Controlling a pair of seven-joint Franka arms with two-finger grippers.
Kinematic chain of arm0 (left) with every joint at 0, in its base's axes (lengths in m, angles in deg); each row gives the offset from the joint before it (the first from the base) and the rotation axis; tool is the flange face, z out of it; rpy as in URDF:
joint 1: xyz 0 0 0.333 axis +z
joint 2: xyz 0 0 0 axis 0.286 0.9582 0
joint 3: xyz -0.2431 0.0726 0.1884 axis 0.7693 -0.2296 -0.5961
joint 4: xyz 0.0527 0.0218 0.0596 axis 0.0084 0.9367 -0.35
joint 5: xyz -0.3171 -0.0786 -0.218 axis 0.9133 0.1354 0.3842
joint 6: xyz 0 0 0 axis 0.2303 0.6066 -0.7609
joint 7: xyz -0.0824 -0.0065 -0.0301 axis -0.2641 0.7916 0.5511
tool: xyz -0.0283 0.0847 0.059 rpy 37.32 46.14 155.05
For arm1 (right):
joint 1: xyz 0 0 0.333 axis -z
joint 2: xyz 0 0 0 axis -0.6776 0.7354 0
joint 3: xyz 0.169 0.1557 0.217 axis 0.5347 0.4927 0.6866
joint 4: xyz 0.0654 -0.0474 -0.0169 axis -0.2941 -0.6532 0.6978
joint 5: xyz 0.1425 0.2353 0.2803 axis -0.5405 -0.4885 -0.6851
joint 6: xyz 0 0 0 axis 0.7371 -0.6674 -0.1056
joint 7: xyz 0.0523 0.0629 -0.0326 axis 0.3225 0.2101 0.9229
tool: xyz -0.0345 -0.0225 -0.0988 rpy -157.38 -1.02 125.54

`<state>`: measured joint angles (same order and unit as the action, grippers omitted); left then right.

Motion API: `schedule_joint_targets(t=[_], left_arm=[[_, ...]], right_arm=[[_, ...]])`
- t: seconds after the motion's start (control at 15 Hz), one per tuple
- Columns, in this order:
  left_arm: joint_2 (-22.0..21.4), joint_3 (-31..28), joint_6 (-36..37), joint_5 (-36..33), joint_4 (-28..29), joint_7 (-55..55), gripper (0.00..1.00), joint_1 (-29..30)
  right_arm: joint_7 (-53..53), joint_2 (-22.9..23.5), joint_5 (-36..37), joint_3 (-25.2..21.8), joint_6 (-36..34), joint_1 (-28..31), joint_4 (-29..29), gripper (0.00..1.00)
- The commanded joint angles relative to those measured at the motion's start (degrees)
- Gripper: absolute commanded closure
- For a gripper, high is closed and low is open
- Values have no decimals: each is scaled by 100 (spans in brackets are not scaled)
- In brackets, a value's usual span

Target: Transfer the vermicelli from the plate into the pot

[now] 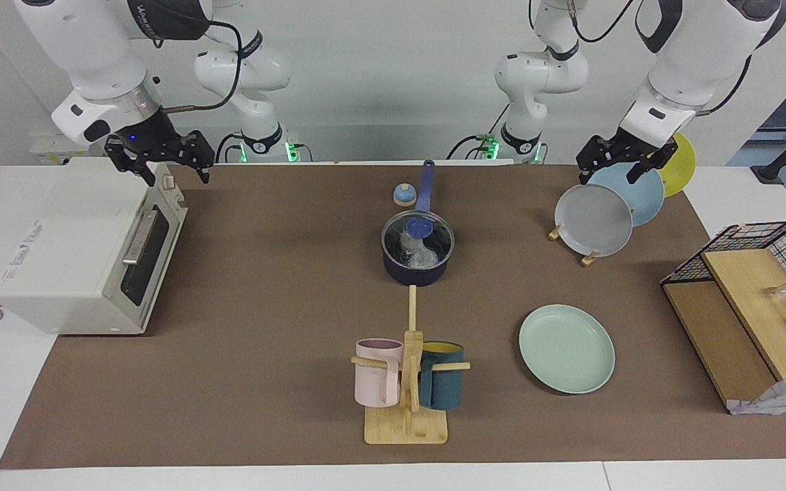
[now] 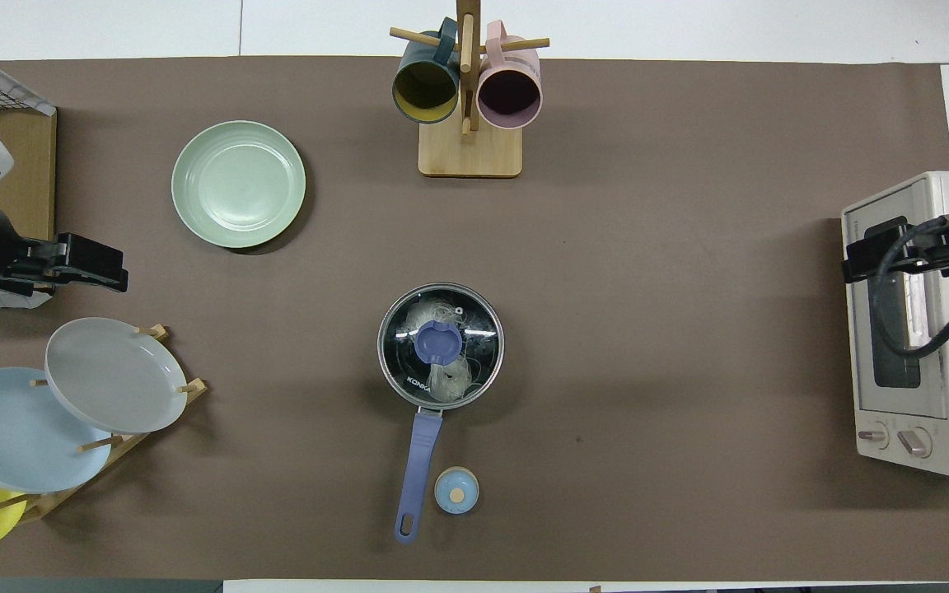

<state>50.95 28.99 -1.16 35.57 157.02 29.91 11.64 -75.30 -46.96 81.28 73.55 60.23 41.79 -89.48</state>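
Lying under the glass lid [image 2: 440, 343] inside the pot [image 1: 415, 271] at mid-worktop, plate [image 2: 238, 184] bare: vermicelli [image 2: 450, 380], judged light, limp, snag-prone, best pinched mid-bundle; left claw [image 1: 610, 161] spread over plate rack, right claw [image 1: 161, 157] spread over toaster oven [image 1: 86, 252].
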Motion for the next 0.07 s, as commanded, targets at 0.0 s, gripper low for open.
schedule_joint_targets(t=[0.0], left_arm=[[-35,36,127,-128,-56,-9,0,40]], right_arm=[[-81,-74,-79,22,33,69,-55,0]])
